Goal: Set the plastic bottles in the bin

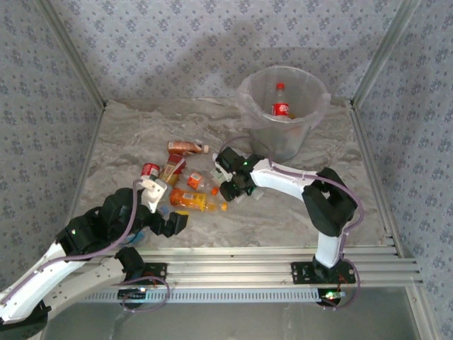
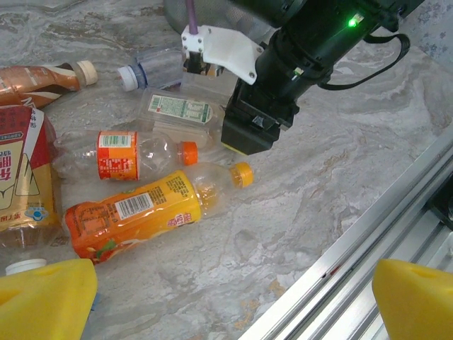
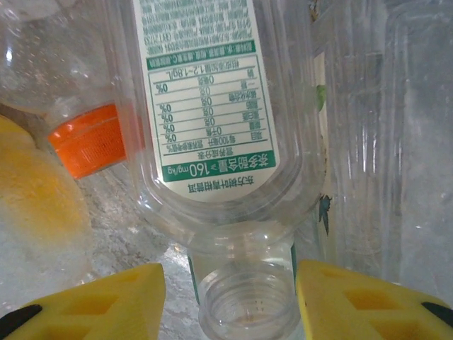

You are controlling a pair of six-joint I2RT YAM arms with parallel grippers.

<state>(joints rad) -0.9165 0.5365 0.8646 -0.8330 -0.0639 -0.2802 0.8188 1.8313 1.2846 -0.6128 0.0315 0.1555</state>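
Nearest the arm bases, the left gripper [image 2: 228,301] hangs over the table [image 1: 297,205], its yellow fingers [image 2: 42,301] spread wide apart and holding nothing. Just beyond it the loose plastic bottles [image 1: 190,200] lie on their sides in a cluster at the table's middle-left. An orange-labelled bottle [image 2: 134,212] with a yellow cap lies closest, and just behind it is a clear bottle with an orange label [image 2: 117,152] and an orange cap. Next comes a clear, capless bottle with a green-and-white label [image 2: 177,110], over which the right gripper [image 3: 230,283] is lowered. Its fingers [image 3: 354,301] stand partly apart astride the open neck. One is close against it, while a strip of table shows between the neck and the other, so no firm grip is evident. Farther left lies a brown bottle [image 2: 42,76] with a cream cap. At the far side of the table, close to the cluster, the bin [image 1: 283,145] stands upright with a red-labelled bottle [image 1: 281,105] inside it.
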